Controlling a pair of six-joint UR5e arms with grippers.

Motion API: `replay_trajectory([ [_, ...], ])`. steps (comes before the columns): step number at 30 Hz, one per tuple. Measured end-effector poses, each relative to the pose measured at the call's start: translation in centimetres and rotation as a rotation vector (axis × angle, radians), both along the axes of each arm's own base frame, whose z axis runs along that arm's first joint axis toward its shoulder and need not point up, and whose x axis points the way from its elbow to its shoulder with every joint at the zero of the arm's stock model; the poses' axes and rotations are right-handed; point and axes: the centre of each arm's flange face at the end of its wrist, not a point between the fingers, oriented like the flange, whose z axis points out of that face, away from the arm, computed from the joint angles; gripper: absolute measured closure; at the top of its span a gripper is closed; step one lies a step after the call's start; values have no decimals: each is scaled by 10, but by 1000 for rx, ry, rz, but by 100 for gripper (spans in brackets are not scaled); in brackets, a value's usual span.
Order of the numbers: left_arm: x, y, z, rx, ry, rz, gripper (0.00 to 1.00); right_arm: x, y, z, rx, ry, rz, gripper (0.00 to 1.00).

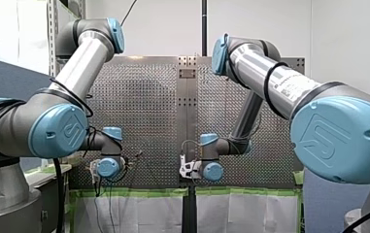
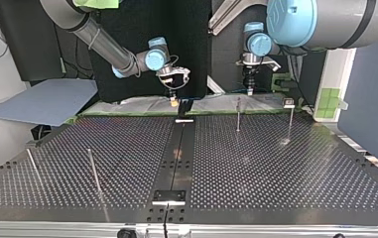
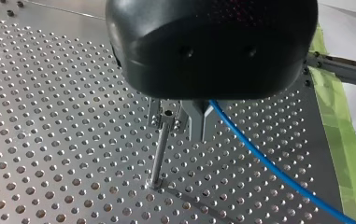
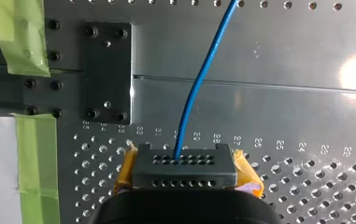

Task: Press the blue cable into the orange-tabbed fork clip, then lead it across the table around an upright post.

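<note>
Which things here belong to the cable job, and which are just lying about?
Job: thin blue cable; upright metal post by my left end effector; my right end effector, gripping the cable.
Lying about: grey-blue flat sheet; green tape strips; black bolted plate.

Counter [image 2: 276,168]: the wide middle is open, and a black rail [image 2: 179,148] down the centre lies flat.

Standing obstacles in the top view: a far post [image 2: 238,115] and an edge post [image 2: 290,121] at the far right, and two near posts [image 2: 94,171] at the near left. An open lane runs between the pairs.

In the left wrist view the far post [image 3: 159,154] stands directly ahead of my left tool [image 3: 182,133], its top just beside it. The blue cable [image 3: 269,163] slants past close alongside.

My right tool [image 4: 185,161] clamps the blue cable [image 4: 199,88], which crosses bare plate. A black bracket [image 4: 108,72] sits well aside.
</note>
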Motion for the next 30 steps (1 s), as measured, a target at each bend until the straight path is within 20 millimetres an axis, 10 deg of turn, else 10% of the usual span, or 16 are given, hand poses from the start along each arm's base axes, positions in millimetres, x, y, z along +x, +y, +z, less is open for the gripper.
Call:
replay_trajectory([
  [30,5,8,0,-6,2,17,100,4,-8,6,0,3,6,100],
])
